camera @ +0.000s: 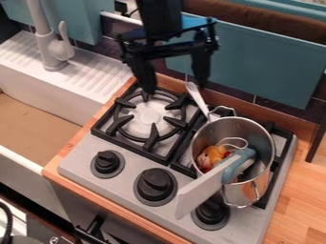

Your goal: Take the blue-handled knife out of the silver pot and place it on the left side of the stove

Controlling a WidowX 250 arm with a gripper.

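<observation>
From my station I saw the black gripper (176, 87) hanging above the back edge of the stove (75, 167), with its two fingers spread widely apart and nothing held between them. The nearest thing to it was a silvery handle (197, 97), which stood up at a slant just beside one fingertip; by my view they looked close, but I could not tell whether they touched.

This handle leaned over the rim of the metal pot (219, 127), which was sitting on the stove, below the gripper and to the right in my view. Inside the pot I saw an orange, yellow and red item (212, 155), and a thin wire loop (233, 141) near it. A utensil with a blue handle (238, 166) and a flat white blade (202, 189) was also there — its blade stuck out over the near rim, toward the dark knobs (156, 184).

Under the gripper, a little toward me, was the bare burner (149, 116) with its black grate. Farther to the left of the gripper stood the white faucet (53, 51).
</observation>
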